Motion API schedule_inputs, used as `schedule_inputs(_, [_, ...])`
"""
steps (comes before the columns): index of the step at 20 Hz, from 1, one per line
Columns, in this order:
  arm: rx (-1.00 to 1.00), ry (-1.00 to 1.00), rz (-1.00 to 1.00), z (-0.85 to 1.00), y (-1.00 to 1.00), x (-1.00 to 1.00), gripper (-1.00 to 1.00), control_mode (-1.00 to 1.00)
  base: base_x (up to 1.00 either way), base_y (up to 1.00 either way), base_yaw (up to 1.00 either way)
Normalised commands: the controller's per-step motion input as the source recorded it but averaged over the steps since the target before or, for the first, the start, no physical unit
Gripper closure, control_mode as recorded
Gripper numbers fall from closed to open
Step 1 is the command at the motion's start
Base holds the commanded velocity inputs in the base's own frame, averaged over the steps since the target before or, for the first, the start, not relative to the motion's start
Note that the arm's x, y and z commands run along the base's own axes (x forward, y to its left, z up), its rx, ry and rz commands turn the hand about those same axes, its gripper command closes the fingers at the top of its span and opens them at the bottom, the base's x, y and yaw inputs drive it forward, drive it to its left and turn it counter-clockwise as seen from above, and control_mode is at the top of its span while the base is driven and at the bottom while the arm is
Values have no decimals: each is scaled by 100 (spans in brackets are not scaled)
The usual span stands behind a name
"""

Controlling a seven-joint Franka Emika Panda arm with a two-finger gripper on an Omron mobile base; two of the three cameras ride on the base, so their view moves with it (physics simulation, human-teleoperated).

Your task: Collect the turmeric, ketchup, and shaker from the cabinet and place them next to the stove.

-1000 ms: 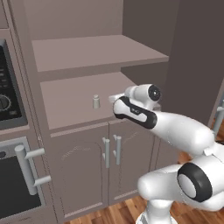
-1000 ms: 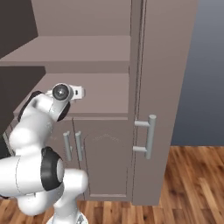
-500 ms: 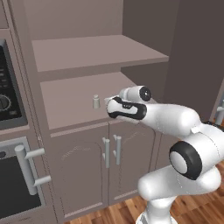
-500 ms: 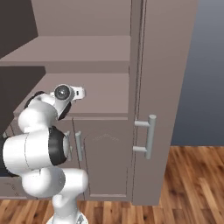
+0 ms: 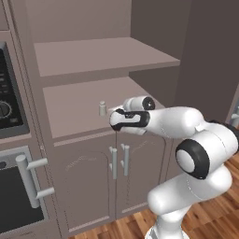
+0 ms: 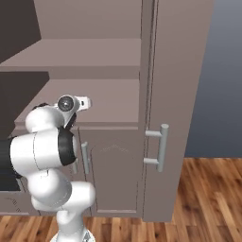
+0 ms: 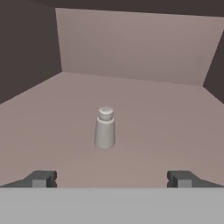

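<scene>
The gripper (image 7: 111,179) is being held wide open and empty at the front edge of the lower shelf (image 7: 166,131) of the cabinet (image 5: 154,88), its two fingertips (image 7: 41,178) being seen far apart at the bottom of the hand view, with nothing between them. Just beyond them, roughly centred between the tips but not yet reached, the shaker (image 7: 105,128) is being shown standing upright on the shelf, its long axis vertical, the base down and the slightly narrower rounded cap pointing straight up; no tilt is being seen. In the left base view the shaker (image 5: 102,108) is being seen near the shelf's front, a little left of the hand, close to it but apart. Farther in, bare shelf floor and the back wall are being seen, and the upper shelf (image 5: 93,56) is being shown above. Neither turmeric nor ketchup is being seen on the parts of the shelves that are being shown, so whether they are already collected cannot be told. The task is being judged as still unfinished: the shaker is not yet grasped, and lifting it out and setting it beside the stove are being left to do.
</scene>
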Motion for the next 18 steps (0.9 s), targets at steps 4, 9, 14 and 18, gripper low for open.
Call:
schedule_inputs(4, [0,0,0,0,11,6,-100,-100,0,0,0])
schedule_inputs(9, [0,0,0,0,15,12,-100,-100,0,0,0])
schedule_inputs(14, [0,1,0,0,19,15,-100,-100,0,0,0])
schedule_inputs(18, [0,1,-1,0,17,18,-100,-100,0,0,0])
